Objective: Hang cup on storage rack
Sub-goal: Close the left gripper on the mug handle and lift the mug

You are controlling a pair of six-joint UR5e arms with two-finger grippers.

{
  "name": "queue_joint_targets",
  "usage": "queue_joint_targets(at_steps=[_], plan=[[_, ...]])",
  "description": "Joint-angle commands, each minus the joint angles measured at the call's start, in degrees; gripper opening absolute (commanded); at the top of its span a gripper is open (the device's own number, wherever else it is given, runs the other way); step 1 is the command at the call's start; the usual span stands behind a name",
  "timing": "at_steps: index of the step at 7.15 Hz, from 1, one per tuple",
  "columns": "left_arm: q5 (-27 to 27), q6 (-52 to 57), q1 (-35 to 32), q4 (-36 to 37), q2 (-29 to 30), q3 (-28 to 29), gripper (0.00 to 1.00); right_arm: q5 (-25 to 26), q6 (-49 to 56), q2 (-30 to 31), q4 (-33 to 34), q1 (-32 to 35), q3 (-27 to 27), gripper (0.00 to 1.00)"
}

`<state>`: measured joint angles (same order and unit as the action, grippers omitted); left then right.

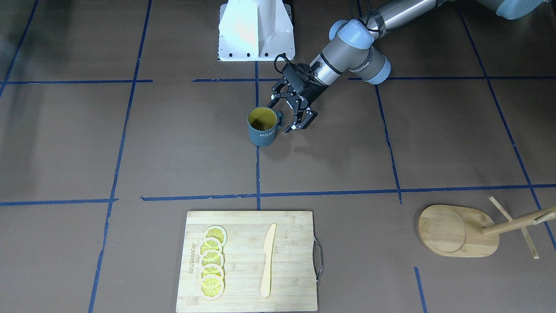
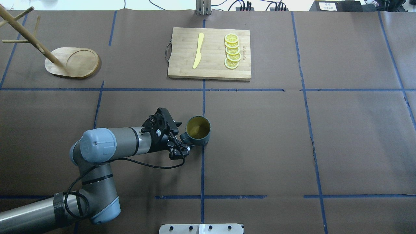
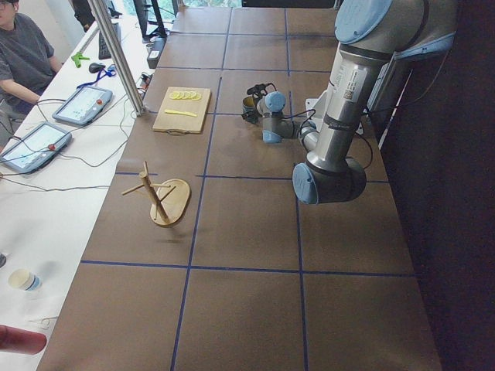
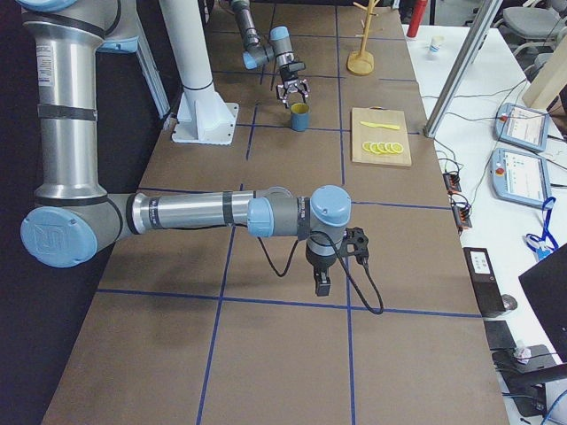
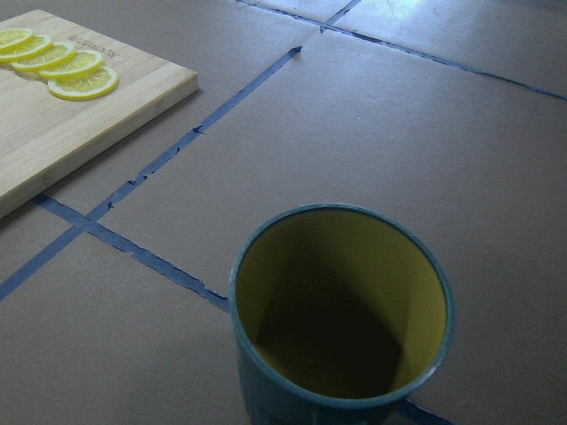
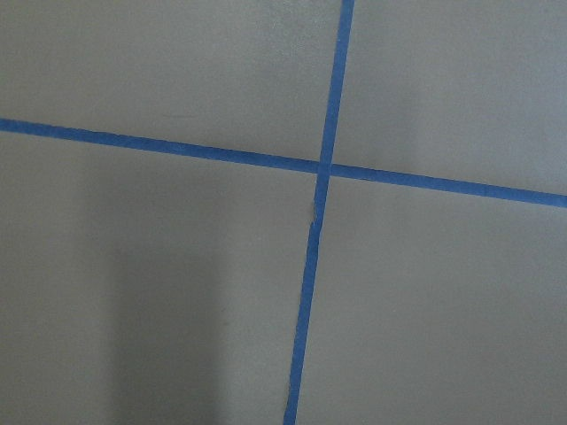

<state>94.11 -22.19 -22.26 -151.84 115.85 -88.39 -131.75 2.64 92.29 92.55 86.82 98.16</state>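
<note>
The cup [image 1: 263, 126] stands upright on the brown table, dark blue-grey outside and yellow inside, and also shows in the overhead view [image 2: 198, 130]. Its loop handle points toward my left gripper [image 1: 287, 114], which is open, one finger on each side of the handle without closing on it. From the left wrist camera I look down into the cup [image 5: 341, 310]. The storage rack [image 1: 456, 228] stands far off at the table's corner [image 2: 78, 61], its pegs bare. My right gripper [image 4: 323, 283] hangs well above the table, seen only from the side, so I cannot tell its state.
A cutting board [image 1: 291, 261] with several lemon slices [image 1: 212, 261] and a yellow knife [image 1: 268, 261] lies across the table from the cup. The white robot base [image 1: 256, 30] sits behind the cup. Blue tape lines grid the tabletop.
</note>
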Motion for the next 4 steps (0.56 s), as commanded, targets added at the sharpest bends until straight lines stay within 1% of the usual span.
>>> queue_joint_targets(at_steps=[1,4], plan=[[0.02,-0.05,0.11,-0.65,0.52,0.67,0.78,0.0,0.0,-0.09,0.0,-0.07,-0.07,1.0],[0.11,-0.14,0.29,-0.56,0.52,0.76,0.32,0.0,0.0,-0.09,0.0,-0.07,-0.16,1.0]])
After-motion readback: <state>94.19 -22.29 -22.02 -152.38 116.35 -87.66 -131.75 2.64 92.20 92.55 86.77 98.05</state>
